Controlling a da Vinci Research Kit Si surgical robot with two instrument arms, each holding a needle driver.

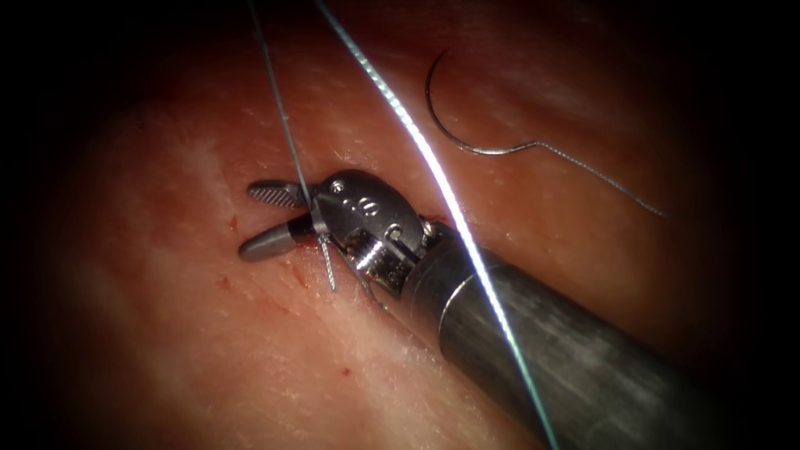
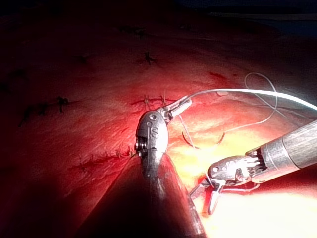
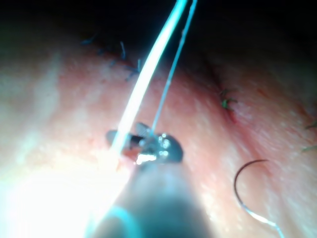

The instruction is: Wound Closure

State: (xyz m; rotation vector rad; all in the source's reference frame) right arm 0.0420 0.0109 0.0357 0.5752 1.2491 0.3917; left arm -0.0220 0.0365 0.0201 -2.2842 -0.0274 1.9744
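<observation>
Needle point(image 1: 446, 117) lies free on the tissue point(image 1: 167, 350), right of the cut, held by neither tool.
Thread point(image 1: 417, 142) trails from its tail; two strands rise past the right tool point(image 1: 271, 218), whose jaws gape with a strand between them. The left tool point(image 2: 179, 105) pinches thread.

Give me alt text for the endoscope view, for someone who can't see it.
The right arm's tool reaches in over the tissue, its jaws open around a taut strand of thread and gripping nothing. The curved needle lies free on the tissue, up and to the right, thread trailing from it.
</observation>
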